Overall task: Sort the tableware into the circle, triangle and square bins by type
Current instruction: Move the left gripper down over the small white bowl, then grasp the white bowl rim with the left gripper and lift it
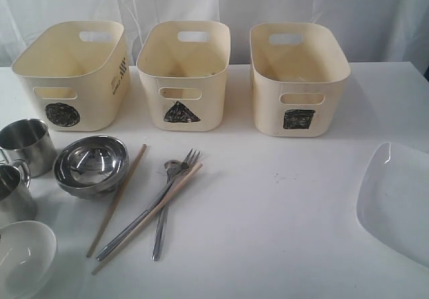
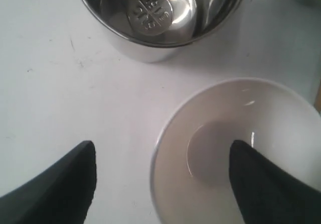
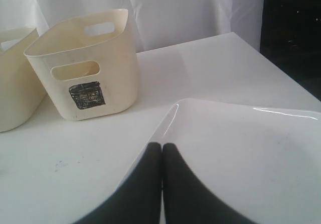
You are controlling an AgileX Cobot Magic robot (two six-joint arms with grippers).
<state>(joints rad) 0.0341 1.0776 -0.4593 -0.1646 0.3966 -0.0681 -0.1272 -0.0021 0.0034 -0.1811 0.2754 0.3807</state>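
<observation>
My left gripper (image 2: 163, 144) is spread wide, holding nothing, straddling the rim of the glossy small white bowl (image 2: 215, 113); a steel mug (image 2: 155, 13) stands just beside it. My right gripper (image 3: 161, 146) is pinched closed on nothing over the white plate (image 3: 241, 153) edge. Open table (image 3: 65, 158) lies between the plate and the square bin (image 3: 85, 68).

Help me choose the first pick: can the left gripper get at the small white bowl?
Likely yes: the left gripper hangs open over the small white bowl, fingers straddling its rim, nothing between.
</observation>
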